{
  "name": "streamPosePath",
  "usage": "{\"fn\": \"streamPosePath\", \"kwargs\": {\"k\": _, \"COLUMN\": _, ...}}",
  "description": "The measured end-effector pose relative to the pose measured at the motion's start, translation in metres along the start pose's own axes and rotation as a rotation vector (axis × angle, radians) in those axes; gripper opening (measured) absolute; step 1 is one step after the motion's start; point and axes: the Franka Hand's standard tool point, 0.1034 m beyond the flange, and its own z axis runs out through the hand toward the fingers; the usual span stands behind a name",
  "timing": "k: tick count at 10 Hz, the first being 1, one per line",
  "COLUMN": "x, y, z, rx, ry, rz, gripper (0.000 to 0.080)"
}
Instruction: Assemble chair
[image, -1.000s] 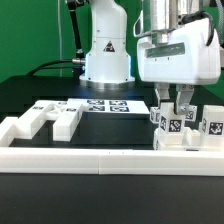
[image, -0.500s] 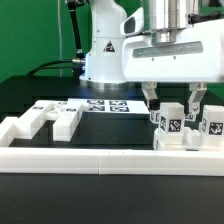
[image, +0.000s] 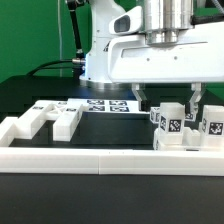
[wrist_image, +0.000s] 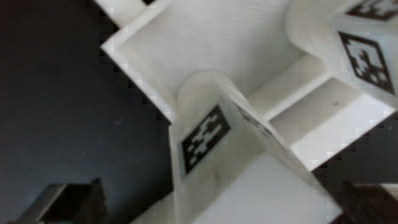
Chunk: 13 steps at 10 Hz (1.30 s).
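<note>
Tool (image: 167, 102) hangs open and empty, jaws straddling the tagged chair parts (image: 178, 128) on the surface (image: 20, 95) by the border wall (image: 90, 160), exterior view's right. Judged step: lining up a grasp. Next move: descend, centre, close squarely.

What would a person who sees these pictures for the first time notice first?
The big white hand hangs open over the tagged chair parts at the exterior view's right, a finger on each side of one piece. At that view's left, more white parts lie loose by the low wall. The wrist view shows a tagged part very close.
</note>
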Motion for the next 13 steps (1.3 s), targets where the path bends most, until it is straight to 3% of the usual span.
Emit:
{"fn": "streamPosePath", "kwargs": {"k": 8, "x": 0.0002, "y": -0.0077, "z": 0.0004, "rx": -0.053, "ry": 0.020, "rz": -0.695, "gripper": 0.0649}}
{"fn": "streamPosePath", "kwargs": {"k": 10, "x": 0.0006, "y": -0.0073, "z": 0.0003, "rx": -0.054, "ry": 0.020, "rz": -0.706, "gripper": 0.0624}}
{"fn": "streamPosePath", "kwargs": {"k": 11, "x": 0.0006, "y": -0.0073, "z": 0.0003, "rx": -0.054, "ry": 0.020, "rz": -0.691, "gripper": 0.0450}}
{"fn": "streamPosePath", "kwargs": {"k": 12, "x": 0.0006, "y": -0.0073, "z": 0.0003, "rx": -0.054, "ry": 0.020, "rz": -0.692, "gripper": 0.0450}}
{"fn": "streamPosePath", "kwargs": {"k": 13, "x": 0.0005, "y": -0.0074, "z": 0.0004, "rx": -0.052, "ry": 0.021, "rz": -0.654, "gripper": 0.0287}}
